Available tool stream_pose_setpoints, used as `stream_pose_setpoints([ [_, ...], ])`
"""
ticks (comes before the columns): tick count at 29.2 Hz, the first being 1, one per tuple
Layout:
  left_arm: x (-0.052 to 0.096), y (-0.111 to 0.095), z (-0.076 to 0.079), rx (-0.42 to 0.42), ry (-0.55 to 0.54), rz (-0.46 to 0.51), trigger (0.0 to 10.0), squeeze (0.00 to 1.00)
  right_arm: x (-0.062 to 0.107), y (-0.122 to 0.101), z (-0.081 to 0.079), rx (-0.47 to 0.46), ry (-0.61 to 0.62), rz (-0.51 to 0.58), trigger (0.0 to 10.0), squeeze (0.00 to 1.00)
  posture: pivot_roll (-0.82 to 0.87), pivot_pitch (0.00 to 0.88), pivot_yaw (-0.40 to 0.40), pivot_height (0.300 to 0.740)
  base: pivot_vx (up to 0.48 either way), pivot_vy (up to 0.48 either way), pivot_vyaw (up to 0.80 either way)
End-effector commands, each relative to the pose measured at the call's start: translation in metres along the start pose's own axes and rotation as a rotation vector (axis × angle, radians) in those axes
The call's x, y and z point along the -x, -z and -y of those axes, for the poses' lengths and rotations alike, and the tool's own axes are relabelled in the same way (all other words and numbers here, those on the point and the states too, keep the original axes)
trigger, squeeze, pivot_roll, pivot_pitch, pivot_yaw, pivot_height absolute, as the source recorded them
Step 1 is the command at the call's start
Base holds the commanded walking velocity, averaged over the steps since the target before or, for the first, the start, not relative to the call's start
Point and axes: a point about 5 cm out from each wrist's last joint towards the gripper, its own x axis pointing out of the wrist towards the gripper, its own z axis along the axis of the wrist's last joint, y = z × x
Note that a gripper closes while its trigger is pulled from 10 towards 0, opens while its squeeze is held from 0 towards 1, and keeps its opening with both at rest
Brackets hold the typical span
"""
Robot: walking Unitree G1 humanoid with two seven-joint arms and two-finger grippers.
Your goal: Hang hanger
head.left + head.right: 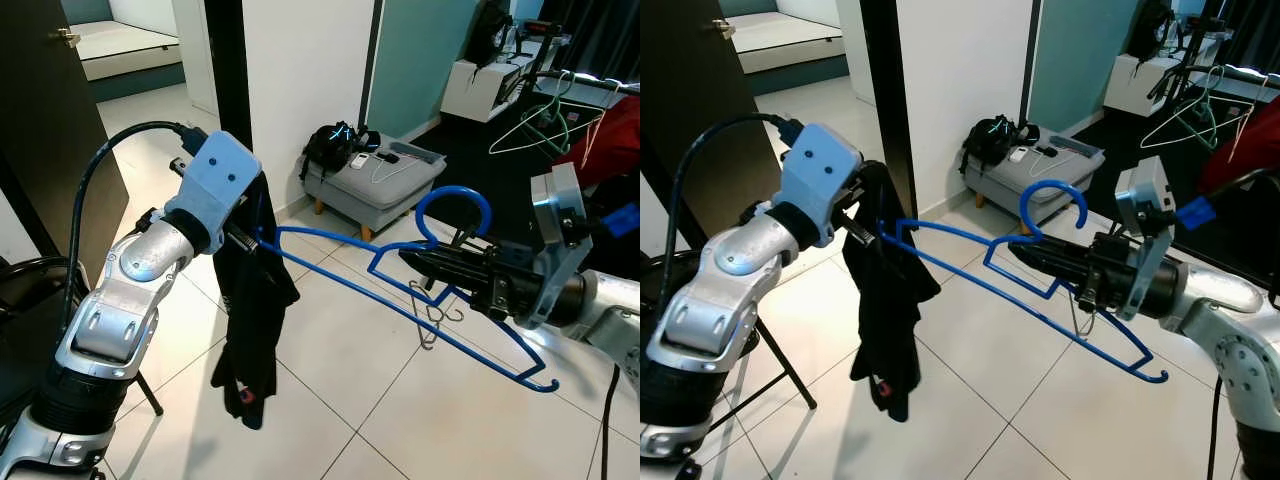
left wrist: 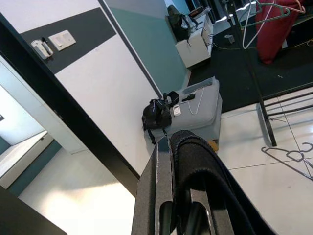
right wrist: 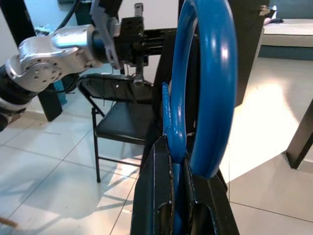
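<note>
Blue hanger (image 1: 400, 290) clamped at its neck in right pincer (image 1: 425, 262), long axis slanting toward left pincer (image 1: 245, 240), closed on dark cloth (image 1: 250, 320) at far tip.

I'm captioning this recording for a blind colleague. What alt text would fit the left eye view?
The right gripper holds a blue hanger just below its hook, while the left gripper pinches a black garment at the hanger's far end, above a white tiled floor. Behind stand a grey ottoman with a black bag, and a rack with hangers.
</note>
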Motion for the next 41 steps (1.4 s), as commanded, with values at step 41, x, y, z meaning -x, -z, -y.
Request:
stream_pose_setpoints([
  [41, -0.012, -0.030, 0.047, 0.076, 0.052, 0.103, 10.0, 0.00, -0.003, 0.066, 0.057, -0.261, 0.545, -0.314, 10.0, 0.00, 0.00, 0.000, -0.012, 0.740, 0.000, 0.000, 0.00],
])
